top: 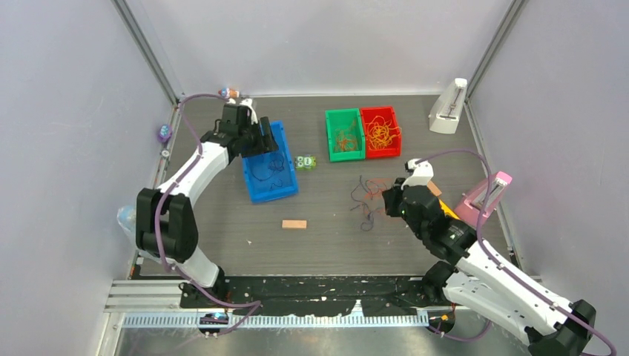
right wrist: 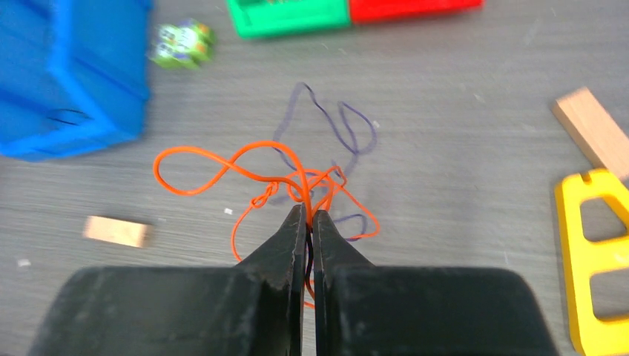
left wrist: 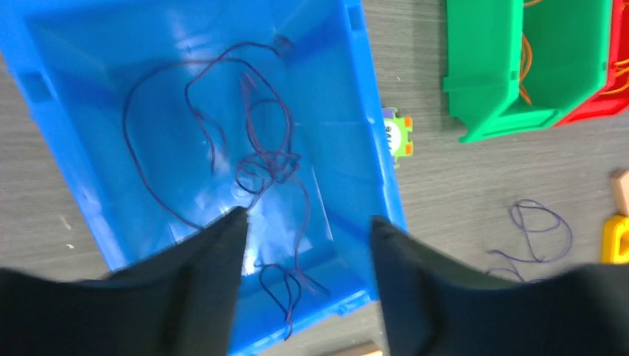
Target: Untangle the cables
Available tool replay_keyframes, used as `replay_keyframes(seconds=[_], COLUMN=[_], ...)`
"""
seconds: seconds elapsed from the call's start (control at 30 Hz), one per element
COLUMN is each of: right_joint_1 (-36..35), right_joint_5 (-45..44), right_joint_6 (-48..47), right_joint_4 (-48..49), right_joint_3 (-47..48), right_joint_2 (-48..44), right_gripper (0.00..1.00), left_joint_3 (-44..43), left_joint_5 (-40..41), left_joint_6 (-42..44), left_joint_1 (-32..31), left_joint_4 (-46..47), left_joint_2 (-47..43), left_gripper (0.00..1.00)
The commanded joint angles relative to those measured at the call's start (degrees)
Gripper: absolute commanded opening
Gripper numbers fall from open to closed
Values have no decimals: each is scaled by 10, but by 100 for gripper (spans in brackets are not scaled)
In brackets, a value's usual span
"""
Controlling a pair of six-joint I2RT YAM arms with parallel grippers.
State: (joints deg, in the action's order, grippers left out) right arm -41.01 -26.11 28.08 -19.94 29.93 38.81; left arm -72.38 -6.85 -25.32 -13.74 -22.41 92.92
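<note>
Thread-light and limp, the cables [right wrist: 297, 180] knotted right of centre will likely snag, so a pinch on one strand beside the knot suits, where the right gripper [right wrist: 308, 215] is clamped; the left gripper [left wrist: 308, 222] gapes empty over purple strands in the far-left blue bin [left wrist: 337, 126].

Thin purple cables [left wrist: 271, 165] lie looped in the blue bin [left wrist: 74, 111], left. Right of the middle, an orange cable [right wrist: 300, 182] (very loopy) is knotted with purple strands [right wrist: 369, 122] on the table [top: 319, 245]. More orange wires [top: 382, 133] fill the far red bin [top: 378, 111].
</note>
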Motion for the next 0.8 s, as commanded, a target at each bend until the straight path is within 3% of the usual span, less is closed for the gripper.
replay_keyframes(seconds=[0.0,0.17,0.3,0.4,0.53,0.63,0.77], right_joint_1=[4,5,6,7,7,7,8], right_joint_5=[80,137,188,219,230,234,271], right_joint_6=[-56,-104,-129,-135,-127,-112,-100], right_joint_4=[-18,-92,-135,-153,-161,-161,-158], right_joint_3=[103,241,339,405,461,490,525], right_joint_2=[6,45,82,104,117,128,143], right_gripper=[5,5,5,5,5,5,5], left_joint_3=[14,38,58,126,251,328,371], left_joint_5=[-63,-54,-56,-111,-185,-178,-135], left_joint_6=[15,33,57,71,72,71,133], left_joint_1=[-7,-50,-122,-167,-205,-238,-286], left_joint_4=[-11,-26,-21,68,263,393,458], left_joint_2=[-61,-159,-226,-276,-322,-342,-335], left_gripper=[72,75,77,77,78,80,80])
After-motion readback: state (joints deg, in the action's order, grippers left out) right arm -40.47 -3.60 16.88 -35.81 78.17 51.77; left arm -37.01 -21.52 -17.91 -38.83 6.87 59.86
